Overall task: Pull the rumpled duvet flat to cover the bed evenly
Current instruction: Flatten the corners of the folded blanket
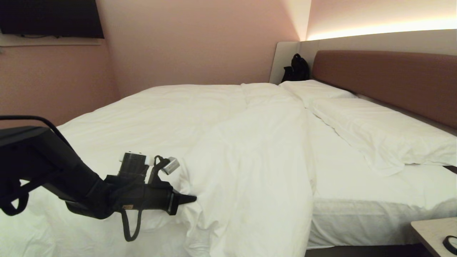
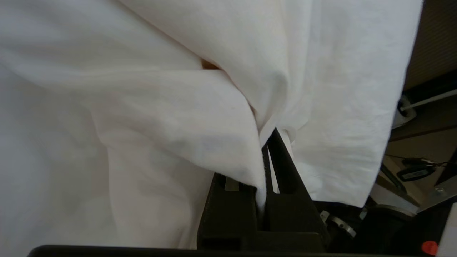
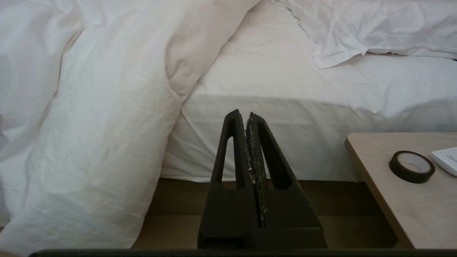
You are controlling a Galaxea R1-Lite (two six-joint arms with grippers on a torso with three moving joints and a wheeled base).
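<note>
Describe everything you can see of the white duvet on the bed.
The thick, puffy white cotton-looking duvet lies rumpled across the wide white-sheeted bed, bunched into a ridge, leaving the strip below the two flat white pillows bare. Its near edge drapes over the mattress side. The black left end effector is shut on a fold.

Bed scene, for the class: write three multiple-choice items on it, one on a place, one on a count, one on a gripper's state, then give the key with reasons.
1. Where does the roll of tape lie?
A. on the small table
B. on a pillow
C. on the floor

2. How many pillows lie by the headboard?
A. one
B. two
C. four

3. The left gripper is
A. open above the bed
B. shut on the duvet
C. holding a pillow

Key: 1 A, the roll sits on the tabletop. 2 B, two lie side by side. 3 B, white cloth is pinched between its fingers.
</note>
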